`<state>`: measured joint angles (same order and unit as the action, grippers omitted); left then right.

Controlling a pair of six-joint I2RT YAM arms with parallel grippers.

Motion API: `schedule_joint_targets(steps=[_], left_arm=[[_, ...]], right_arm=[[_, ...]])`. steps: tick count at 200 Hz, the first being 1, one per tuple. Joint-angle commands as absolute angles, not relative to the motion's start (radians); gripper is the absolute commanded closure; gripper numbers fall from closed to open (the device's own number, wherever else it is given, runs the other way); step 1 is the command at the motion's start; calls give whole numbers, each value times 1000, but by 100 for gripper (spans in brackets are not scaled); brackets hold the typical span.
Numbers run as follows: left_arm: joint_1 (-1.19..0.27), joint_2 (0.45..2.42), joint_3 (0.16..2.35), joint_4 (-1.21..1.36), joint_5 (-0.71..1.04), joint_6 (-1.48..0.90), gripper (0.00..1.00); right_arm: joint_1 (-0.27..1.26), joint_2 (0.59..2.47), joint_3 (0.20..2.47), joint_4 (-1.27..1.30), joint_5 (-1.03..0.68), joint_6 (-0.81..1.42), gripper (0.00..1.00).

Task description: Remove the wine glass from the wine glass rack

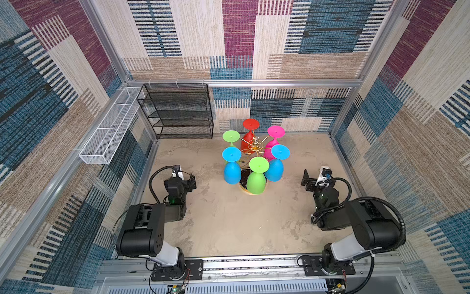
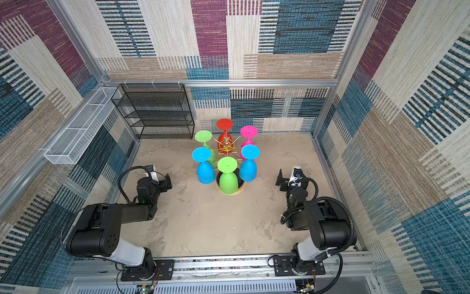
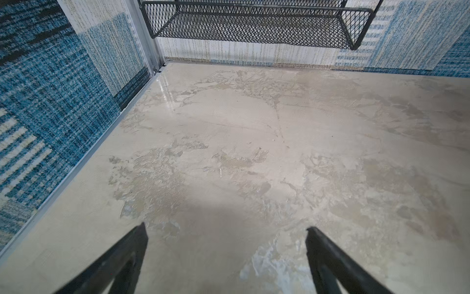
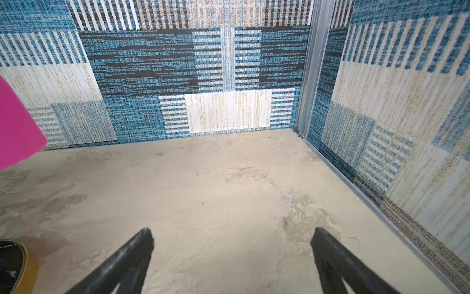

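An upside-down green wine glass hangs on the wine glass rack at the centre of the table. It is probably light, slick plastic; grasp its bowl. The left gripper and right gripper gape, empty.

You're looking at a thin gold wire wine glass rack that gleams like polished metal; its round black base is glossy. The lime green wine glass looks like smooth, opaque plastic. The beige tabletop is mottled and rough-textured with a faint sheen. The black mesh shelf unit is matt metal; the patchwork walls are woven cloth.
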<state>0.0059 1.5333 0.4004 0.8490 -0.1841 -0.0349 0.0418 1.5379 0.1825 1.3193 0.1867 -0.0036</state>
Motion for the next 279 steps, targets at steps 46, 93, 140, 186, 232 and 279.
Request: schedule_joint_targets(steps=[46, 93, 140, 186, 232, 279], left_arm=[[6, 1535, 407, 849, -198, -40, 1], [6, 1534, 407, 850, -199, -40, 1], [6, 1528, 398, 859, -206, -43, 1], [-29, 1320, 378, 735, -289, -24, 1], [-28, 953, 443, 575, -317, -278, 1], [-11, 725, 475, 551, -255, -421, 1]], right_arm=[[41, 1540, 188, 1336, 198, 1, 1], [41, 1540, 187, 1335, 198, 0, 1], [41, 1539, 186, 1338, 197, 0, 1], [67, 1322, 301, 933, 195, 21, 1], [40, 1172, 732, 186, 83, 460, 1], [32, 940, 733, 272, -317, 583, 8]])
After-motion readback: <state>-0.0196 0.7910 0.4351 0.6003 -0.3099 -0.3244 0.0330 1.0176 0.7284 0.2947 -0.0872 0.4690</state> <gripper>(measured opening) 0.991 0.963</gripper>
